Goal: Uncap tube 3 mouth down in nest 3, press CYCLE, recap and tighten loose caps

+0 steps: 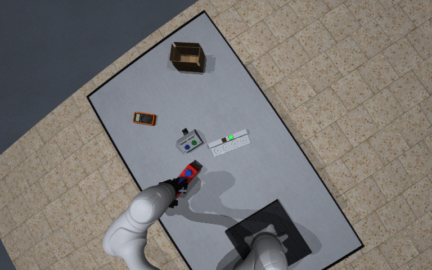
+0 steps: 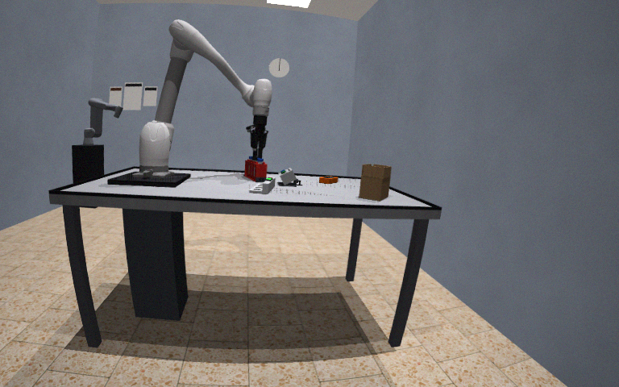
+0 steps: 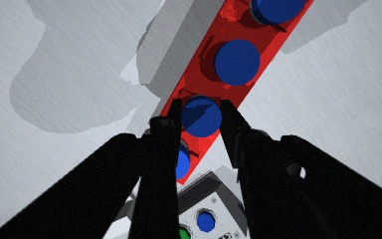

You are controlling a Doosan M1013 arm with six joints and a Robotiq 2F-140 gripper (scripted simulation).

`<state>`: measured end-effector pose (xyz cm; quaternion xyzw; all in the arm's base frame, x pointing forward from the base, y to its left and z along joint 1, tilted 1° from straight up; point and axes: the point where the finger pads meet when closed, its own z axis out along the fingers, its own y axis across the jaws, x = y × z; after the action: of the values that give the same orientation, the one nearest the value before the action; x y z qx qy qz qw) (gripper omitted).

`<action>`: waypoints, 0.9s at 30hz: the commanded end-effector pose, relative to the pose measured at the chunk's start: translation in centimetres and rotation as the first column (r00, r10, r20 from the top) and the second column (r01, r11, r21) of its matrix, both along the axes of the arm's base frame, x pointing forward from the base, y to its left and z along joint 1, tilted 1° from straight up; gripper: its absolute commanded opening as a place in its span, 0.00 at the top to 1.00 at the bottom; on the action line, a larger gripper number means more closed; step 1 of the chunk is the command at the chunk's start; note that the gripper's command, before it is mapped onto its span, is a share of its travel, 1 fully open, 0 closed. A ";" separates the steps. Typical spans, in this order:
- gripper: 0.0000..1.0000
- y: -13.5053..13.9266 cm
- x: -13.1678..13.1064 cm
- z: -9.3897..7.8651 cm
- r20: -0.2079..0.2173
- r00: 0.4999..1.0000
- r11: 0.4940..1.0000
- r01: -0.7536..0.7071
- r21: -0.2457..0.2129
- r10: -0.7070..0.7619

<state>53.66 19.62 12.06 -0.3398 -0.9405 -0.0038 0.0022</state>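
Observation:
The red decapping station stands on the table with four blue caps in a row; it also shows in the wrist view. My gripper reaches down over it and is shut on one blue cap, the second from the end nearest the key housing. That cap sits on its tube. The other caps sit on their tubes. The white cap tray has empty nests and its green lamp is lit. The key housing holds the blue key and the green key.
An orange multimeter lies to the left of the key housing. An open cardboard box stands at the far end of the table. The arm's black base plate is at the near end.

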 end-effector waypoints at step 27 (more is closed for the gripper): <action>0.70 0.1 0.2 -0.1 -0.006 0.500 0.500 0.866 -0.001 -0.866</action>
<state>53.68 19.60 12.03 -0.7275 -0.6860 -0.0056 0.0102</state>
